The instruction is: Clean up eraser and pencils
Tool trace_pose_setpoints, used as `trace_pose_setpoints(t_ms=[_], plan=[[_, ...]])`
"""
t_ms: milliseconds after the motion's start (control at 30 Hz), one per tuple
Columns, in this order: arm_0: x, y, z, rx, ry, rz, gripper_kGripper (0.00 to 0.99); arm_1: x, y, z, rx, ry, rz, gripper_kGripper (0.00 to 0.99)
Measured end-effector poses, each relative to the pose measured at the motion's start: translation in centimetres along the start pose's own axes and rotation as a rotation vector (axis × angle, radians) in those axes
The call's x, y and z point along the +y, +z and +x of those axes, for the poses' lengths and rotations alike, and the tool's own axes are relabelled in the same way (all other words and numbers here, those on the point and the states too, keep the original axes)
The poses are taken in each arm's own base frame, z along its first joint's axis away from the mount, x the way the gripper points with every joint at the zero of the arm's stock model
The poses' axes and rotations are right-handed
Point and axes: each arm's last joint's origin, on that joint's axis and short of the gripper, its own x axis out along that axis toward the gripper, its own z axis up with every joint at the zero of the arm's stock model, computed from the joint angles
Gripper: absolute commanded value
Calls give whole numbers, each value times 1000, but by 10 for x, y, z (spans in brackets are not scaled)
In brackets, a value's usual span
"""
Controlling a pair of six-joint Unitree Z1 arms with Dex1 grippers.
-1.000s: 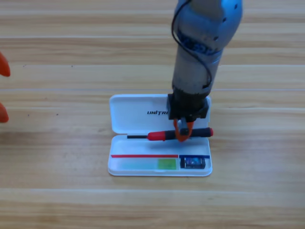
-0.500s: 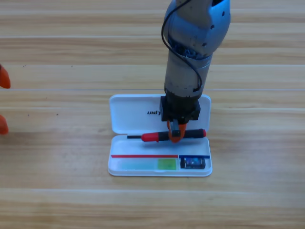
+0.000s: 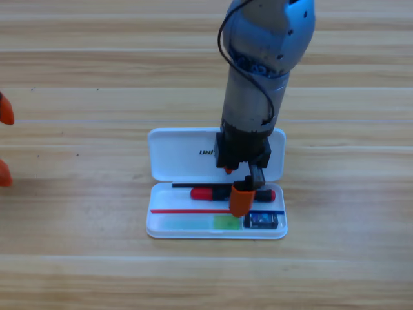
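Table (image 3: 77, 77): I see bare wood planks under everything
Right arm (image 3: 264, 71): mine comes down from the top edge over the case lid
Case (image 3: 177, 155): white, lying open, lid away from me, tray near
Right gripper (image 3: 235, 187): above the tray, jaws spread wide, one at the lid, one low by the dark pencil
Left gripper (image 3: 4, 145): parked at the left edge, only orange tips showing, apart
Dark pencil (image 3: 206, 192): lying flat in the tray, red grip, released
Green pencil (image 3: 193, 223): front slot of the tray
Eraser (image 3: 261, 221): front right compartment, beside the green pencil

My arm (image 3: 258, 71) was grey, its jaws orange. The case (image 3: 174, 155) was white; in it lay a black-and-red pencil (image 3: 210, 192), a pale green pencil (image 3: 193, 223), a dark eraser (image 3: 261, 220).
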Motion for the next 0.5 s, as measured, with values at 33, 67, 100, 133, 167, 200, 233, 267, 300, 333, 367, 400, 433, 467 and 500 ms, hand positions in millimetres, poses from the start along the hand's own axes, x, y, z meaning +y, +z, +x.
trace_pose_setpoints(t_ms=[33,67,100,133,167,200,233,267,300,333,367,400,433,467,500], plan=[[0,0,0,-2,2,-1,990,3,0,-6,-14,9,1,891],[1,0,0,-4,5,-1,990,7,0,-14,-32,17,1,891],[1,1,0,-5,6,-1,990,12,-2,-28,-61,19,0,891],[1,1,0,-6,7,-1,990,18,-4,-41,-84,16,-2,891],[1,1,0,-7,8,-1,990,25,-7,-56,-114,15,-5,891],[1,1,-1,-8,10,-1,990,34,-11,-75,-150,9,-10,891],[2,2,-2,-11,14,-2,990,43,-15,-91,-181,7,-16,891],[4,3,-4,-17,21,-3,990,53,-21,-109,-214,0,-22,891],[6,5,-7,-26,32,-3,990,63,-27,-123,-239,-6,-27,891],[10,8,-11,-40,49,-7,990,75,-35,-142,-276,-11,-35,891],[14,11,-15,-55,67,-10,990,84,-42,-154,-300,-13,-41,891],[19,16,-19,-74,90,-13,990,95,-49,-168,-328,-22,-48,891],[25,21,-22,-93,108,-14,990,104,-56,-177,-353,-19,-52,891],[33,28,-24,-114,128,-17,990,115,-64,-189,-383,-20,-56,891],[40,34,-25,-130,144,-19,986,123,-70,-196,-404,-11,-58,891]])
